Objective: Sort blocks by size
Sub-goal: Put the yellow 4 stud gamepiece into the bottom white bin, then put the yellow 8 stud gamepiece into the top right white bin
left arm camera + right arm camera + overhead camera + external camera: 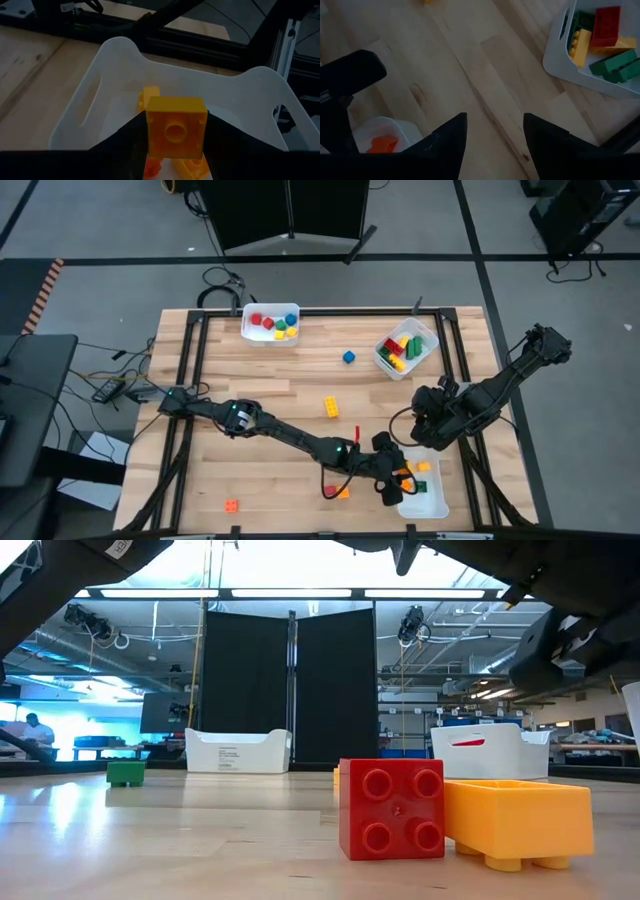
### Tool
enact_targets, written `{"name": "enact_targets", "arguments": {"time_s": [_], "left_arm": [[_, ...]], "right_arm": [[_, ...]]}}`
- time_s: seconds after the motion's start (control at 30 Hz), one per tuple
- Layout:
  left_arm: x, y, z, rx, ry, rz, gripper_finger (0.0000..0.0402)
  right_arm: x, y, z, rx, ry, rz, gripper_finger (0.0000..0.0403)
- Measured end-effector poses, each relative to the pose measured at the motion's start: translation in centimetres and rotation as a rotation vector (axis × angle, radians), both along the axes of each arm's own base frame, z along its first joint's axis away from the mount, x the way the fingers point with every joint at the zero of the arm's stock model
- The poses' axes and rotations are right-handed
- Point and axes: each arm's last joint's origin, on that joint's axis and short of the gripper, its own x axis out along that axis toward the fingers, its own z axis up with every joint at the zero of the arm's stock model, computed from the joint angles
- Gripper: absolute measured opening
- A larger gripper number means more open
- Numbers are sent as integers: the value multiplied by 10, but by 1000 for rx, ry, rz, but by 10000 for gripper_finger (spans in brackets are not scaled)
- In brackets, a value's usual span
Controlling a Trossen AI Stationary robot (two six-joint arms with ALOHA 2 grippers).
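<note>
You are working over a wooden surface (pixel 270 470). Just below your left tool (pixel 175 150), a white bin (pixel 100 100) is sitting with orange blocks inside it. That tool is gripping a yellow-orange block (pixel 176 131) between its fingers, directly above the bin. Your right tool (pixel 495 135) is hovering beside it with fingers apart, gripping nothing. Ahead of it, another bin (pixel 560 65) is holding longer bricks (pixel 605 45).
</note>
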Motion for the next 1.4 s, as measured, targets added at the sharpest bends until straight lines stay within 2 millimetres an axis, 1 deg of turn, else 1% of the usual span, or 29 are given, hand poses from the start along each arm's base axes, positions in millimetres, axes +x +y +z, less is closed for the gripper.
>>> {"name": "enact_targets", "arguments": {"time_s": [0.17, 0.37, 0.5, 0.6, 0.7, 0.83, 0.93, 1.0, 1.07, 1.2, 1.4], "left_arm": [[0, 0, 0, 0, 0, -1, 177], [1, 1, 0, -23, 7, -49, 210], [1, 2, 1, -2, 0, -60, 235], [2, 1, 3, -6, -19, -65, 243], [3, 1, 12, -8, -22, -69, 244], [-2, 4, 33, 32, -22, -87, 244], [-12, 8, 57, 56, 36, -90, 244], [-19, 11, 70, 67, 74, -91, 244], [-27, 14, 78, 110, 121, -105, 244], [-39, 18, 84, 172, 229, -103, 244], [-45, 19, 80, 230, 311, -136, 244]], "right_arm": [[0, 0, 0, 0, -1, 0, 204], [1, 1, 0, 8, -11, 0, 205], [2, 1, 0, 14, -21, 0, 203], [2, 1, 0, 15, -22, 0, 202], [2, 1, 0, 15, -22, 0, 202], [2, 1, 0, 13, -19, 5, 202], [2, 1, 0, 12, -19, 8, 200], [2, 1, 0, 11, -18, 9, 199], [2, 1, 0, 11, -18, 9, 199], [3, 2, 0, 26, -31, -12, 199], [4, 3, 0, 41, -47, -32, 201]]}}
